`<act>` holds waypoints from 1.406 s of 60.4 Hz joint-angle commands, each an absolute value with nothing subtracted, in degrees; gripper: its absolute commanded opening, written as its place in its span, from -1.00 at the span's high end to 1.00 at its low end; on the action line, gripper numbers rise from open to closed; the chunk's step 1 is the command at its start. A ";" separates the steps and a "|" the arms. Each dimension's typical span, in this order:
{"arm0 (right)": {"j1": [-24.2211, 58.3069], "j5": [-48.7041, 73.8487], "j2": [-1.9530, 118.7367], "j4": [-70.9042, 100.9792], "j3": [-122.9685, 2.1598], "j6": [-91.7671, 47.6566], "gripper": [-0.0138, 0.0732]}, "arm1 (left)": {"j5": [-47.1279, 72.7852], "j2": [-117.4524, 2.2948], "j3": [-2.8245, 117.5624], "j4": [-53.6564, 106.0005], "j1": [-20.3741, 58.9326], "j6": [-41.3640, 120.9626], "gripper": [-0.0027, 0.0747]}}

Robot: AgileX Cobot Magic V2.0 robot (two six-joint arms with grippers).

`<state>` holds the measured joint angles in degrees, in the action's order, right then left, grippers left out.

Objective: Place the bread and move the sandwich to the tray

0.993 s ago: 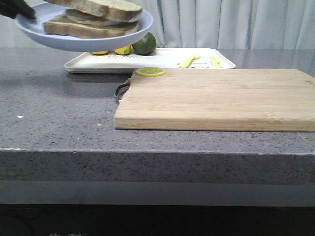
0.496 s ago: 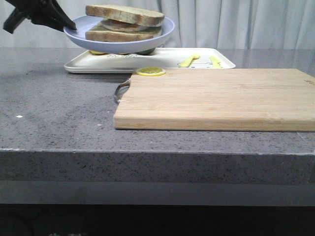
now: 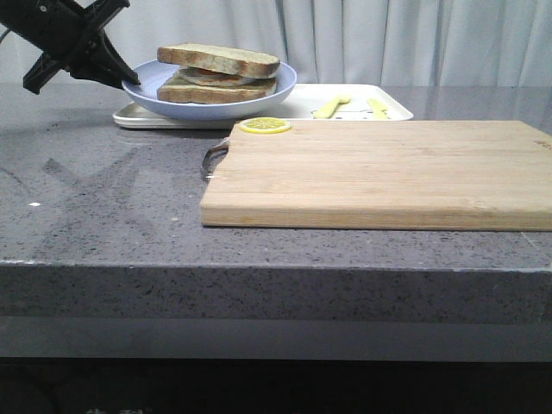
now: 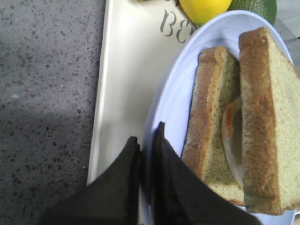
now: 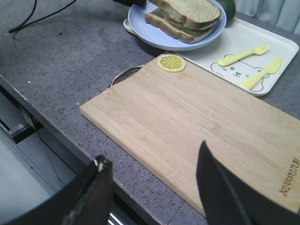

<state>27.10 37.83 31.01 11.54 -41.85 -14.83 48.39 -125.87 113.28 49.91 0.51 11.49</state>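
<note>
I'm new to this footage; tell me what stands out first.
The left end effector pinches the rim of a blue plate holding the sandwich, over the near-left part of the white tray. In front, a big cutting board carries a lemon slice at its far-left corner.

Left gripper (image 4: 146, 140) jaws pinched nearly closed, right gripper (image 5: 154, 187) jaws spread wide

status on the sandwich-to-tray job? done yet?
Almost done: sandwich assembled, top bread on, sitting on the blue plate. In hand: left gripper pinches the plate rim, plate low over the tray. Left: settle it, release. Right gripper open, idle over the cutting board.
</note>
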 commanded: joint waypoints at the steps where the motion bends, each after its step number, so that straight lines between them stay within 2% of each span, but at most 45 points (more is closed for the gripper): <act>1: 26.94 33.15 31.23 12.13 -43.39 -15.48 -0.29 | 45.81 -121.58 115.62 55.14 0.80 10.49 0.68; 10: 26.94 33.15 31.23 12.13 -43.39 -15.48 -0.29 | 45.81 -121.58 115.62 55.14 0.80 10.49 0.25; 18: 26.94 33.15 31.23 12.13 -43.39 -15.48 -0.29 | 46.19 -121.58 115.62 55.14 0.80 10.49 0.04; 35: 26.94 33.15 31.23 12.13 -43.39 -15.48 -0.29 | 49.40 -117.18 115.62 48.28 -0.43 10.74 0.06; 57: 26.94 33.15 31.23 12.13 -43.39 -15.48 -0.29 | 52.47 -101.96 114.62 30.71 0.80 10.85 0.06; 69: 26.94 33.15 31.23 12.13 -43.39 -15.48 -0.29 | 51.45 -91.83 107.10 20.50 6.18 10.85 0.06; 85: 26.94 33.15 31.23 12.13 -43.39 -15.48 -0.29 | 48.98 -80.35 92.95 11.15 17.33 10.85 0.06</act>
<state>27.10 37.83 31.01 11.54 -41.85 -14.83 53.56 -85.62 95.25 12.33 14.48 10.90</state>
